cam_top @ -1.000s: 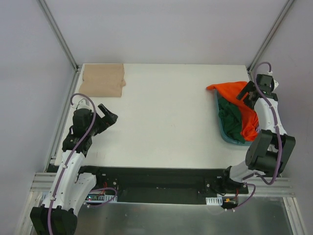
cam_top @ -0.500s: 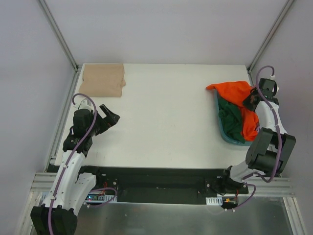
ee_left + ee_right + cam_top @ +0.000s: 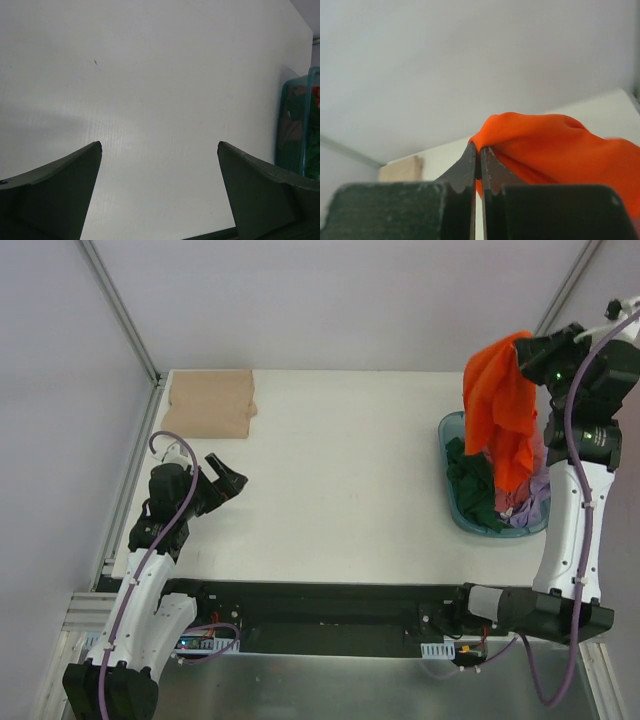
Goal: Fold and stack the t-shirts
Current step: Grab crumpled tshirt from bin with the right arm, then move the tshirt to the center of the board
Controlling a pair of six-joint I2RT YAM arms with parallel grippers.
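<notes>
Cloth of the orange t-shirt is pinched at its top by the right gripper. Its jaws are pressed almost together, with only a fold of the fabric between them. The shirt hangs in the air above the right edge of the table, toward the far right corner. Its lower end dangles over the teal tub; whether it touches what lies inside cannot be told.

The tub stands against the right edge, about midway along it. It holds a dark green garment on the side toward the table's middle and a lilac garment on the side toward the right edge.

A tan t-shirt lies folded flat in the far left corner, well apart from the tub.

The left gripper hovers over the table near the left edge. Its fingers are spread wide with nothing between them, and only bare white tabletop shows in the gap.
</notes>
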